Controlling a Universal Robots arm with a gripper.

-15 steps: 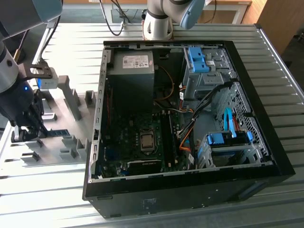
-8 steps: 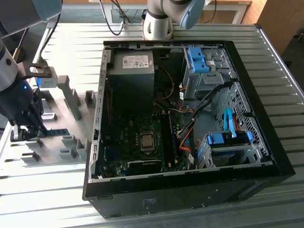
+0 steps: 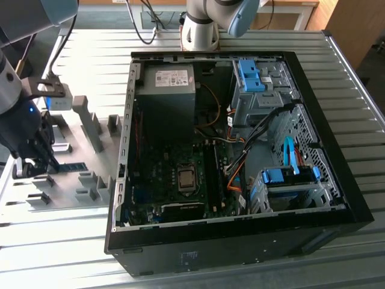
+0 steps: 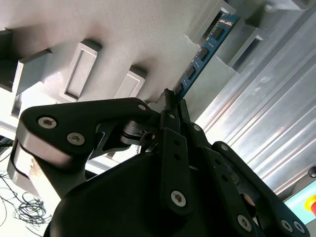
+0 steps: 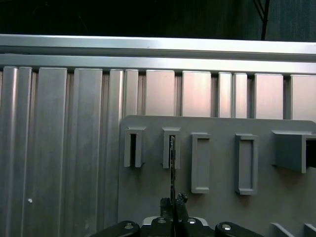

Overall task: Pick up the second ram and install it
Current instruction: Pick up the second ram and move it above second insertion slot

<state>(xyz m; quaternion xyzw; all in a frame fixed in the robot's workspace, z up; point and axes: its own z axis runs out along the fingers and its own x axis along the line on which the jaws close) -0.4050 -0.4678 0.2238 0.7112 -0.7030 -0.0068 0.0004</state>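
Though edge-on, ram (image 5: 172, 165) seemingly between jaws

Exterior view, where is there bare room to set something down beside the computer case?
Bare ribbed table lies at the exterior view's lower left, bordered by the fixture plate and the computer case; a narrow strip also runs along the case on the exterior view's right. Crowded: the plate's blocks, where the pincer is shut on the ram, and the case's inside.

The white label (image 3: 171, 78) on the power supply (image 3: 165, 99) carries print too small to read.
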